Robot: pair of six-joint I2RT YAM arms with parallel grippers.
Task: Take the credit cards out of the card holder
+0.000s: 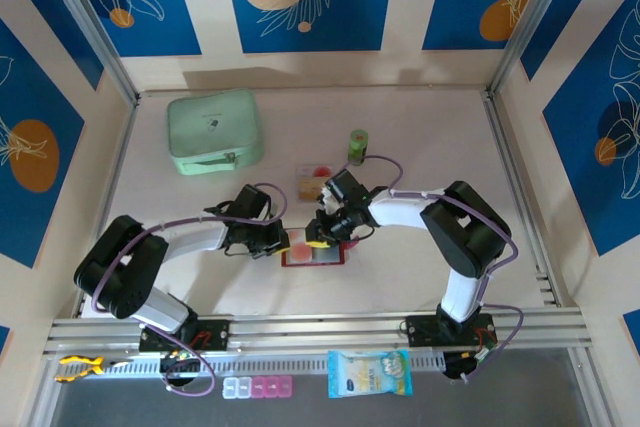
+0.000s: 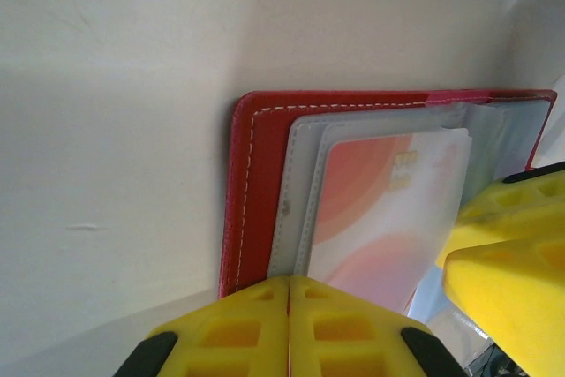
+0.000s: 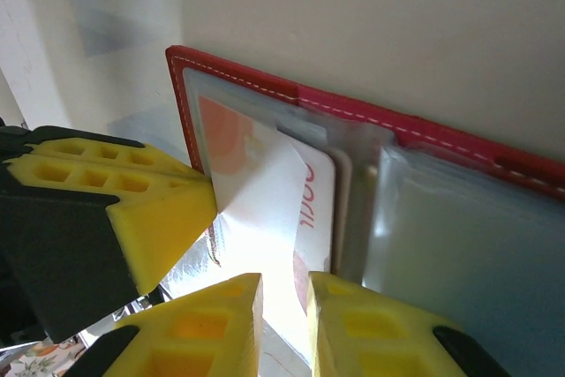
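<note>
At centre of pale table (image 1: 430,137): dark red stitched leatherette card holder (image 1: 325,256), lying open, clear greyish plastic sleeves (image 2: 297,192) up. Pale glossy credit card with red lettering (image 3: 291,192) tilted partly out of a sleeve, right gripper's fingers apart at it. Left gripper (image 2: 289,324), yellow ribbed pads together, low at holder's left edge.

Light: bright, even, from overhead | shadows: soft, cast on tabletop (image 1: 420,137) | glare: card holder (image 3: 397,209) sleeve is blown out | blur: left pincer (image 2: 289,293) is defocused
</note>
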